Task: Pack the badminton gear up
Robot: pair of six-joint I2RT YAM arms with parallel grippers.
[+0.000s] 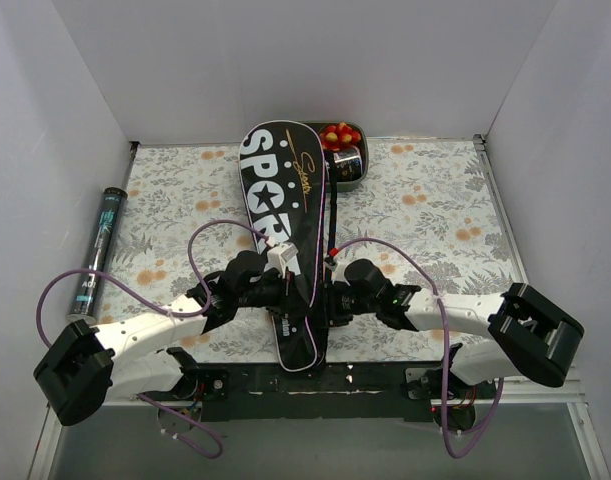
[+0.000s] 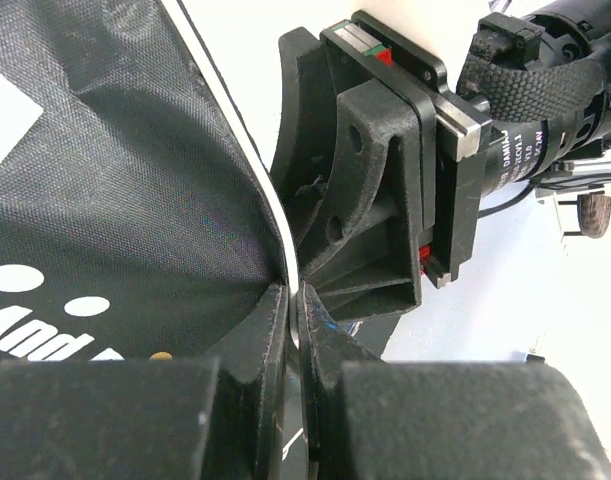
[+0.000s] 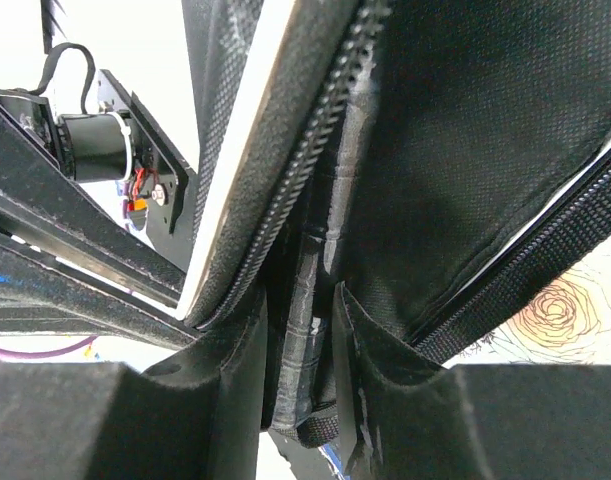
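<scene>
Packing step, seen from above and from both wrists. The black cover [image 1: 275, 190] lettered "SPORT" lies lengthwise on the counter [image 1: 435, 200], broad end far and narrow end near the arm bases. Both arms meet at its narrow part.

The left gripper [image 2: 293, 330] is clenched on the cover's white piping [image 2: 270, 200], pinching the fabric edge. The right gripper [image 3: 300, 330] grasps what looks like a wrapped racket handle [image 3: 310, 300], set between the open rows of the zipper [image 3: 315, 130]. No racket head shows in any view, so how far the rackets sit inside cannot be told.

Judged step: seating the handle in the cover's mouth ahead of zipping.

- **Cover edge:** the left pinch should hold the edge taut and slightly raised, so the mouth stays open.
- **Handle:** the right arm should drive the handle straight along the cover's long axis — no twisting — so the wrap clears the zipper teeth.
- **Release:** the handle should be let go only once it lies flat inside.

A grey tray [image 1: 357, 172] of toy food touches the cover's far edge, and a dark tube [image 1: 100, 250] lies at the left wall. Neither needs moving.
</scene>
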